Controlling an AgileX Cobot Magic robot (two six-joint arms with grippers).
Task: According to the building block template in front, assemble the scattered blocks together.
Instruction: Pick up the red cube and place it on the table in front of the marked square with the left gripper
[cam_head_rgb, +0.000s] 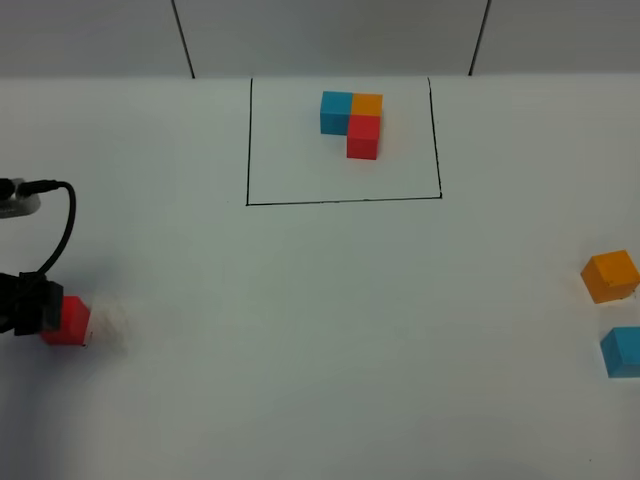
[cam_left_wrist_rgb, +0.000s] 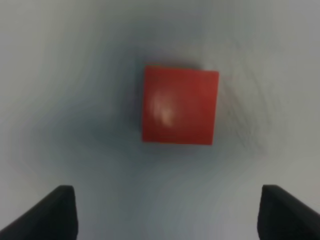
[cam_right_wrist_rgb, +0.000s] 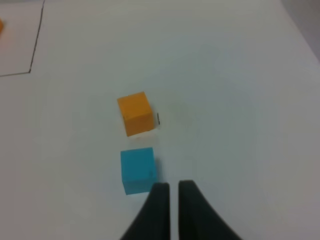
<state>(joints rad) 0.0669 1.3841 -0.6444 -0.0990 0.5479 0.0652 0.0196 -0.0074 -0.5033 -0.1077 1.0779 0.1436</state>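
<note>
Roughly: three loose cubes, red (cam_head_rgb: 67, 320), orange (cam_head_rgb: 611, 275), blue (cam_head_rgb: 622, 350); one three-cube template (cam_head_rgb: 352, 120) inside rectangle (cam_head_rgb: 340, 200), 12 o'clock; left fingers (cam_left_wrist_rgb: 62, 212) spread, right fingers (cam_right_wrist_rgb: 160, 210) pressed together.

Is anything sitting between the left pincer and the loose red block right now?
Nothing visible does. The left pincer is open, and in its wrist view only bare table lies between its fingers and the red block ahead of them.

Bright, even overhead light; table (cam_head_rgb: 320, 330) washed greyish-white — shadows soft, short. Left wrist view badly blurred: red cube (cam_left_wrist_rgb: 180, 105) smeared, pale glare patch, dark halo around — right wrist view sharper.
</note>
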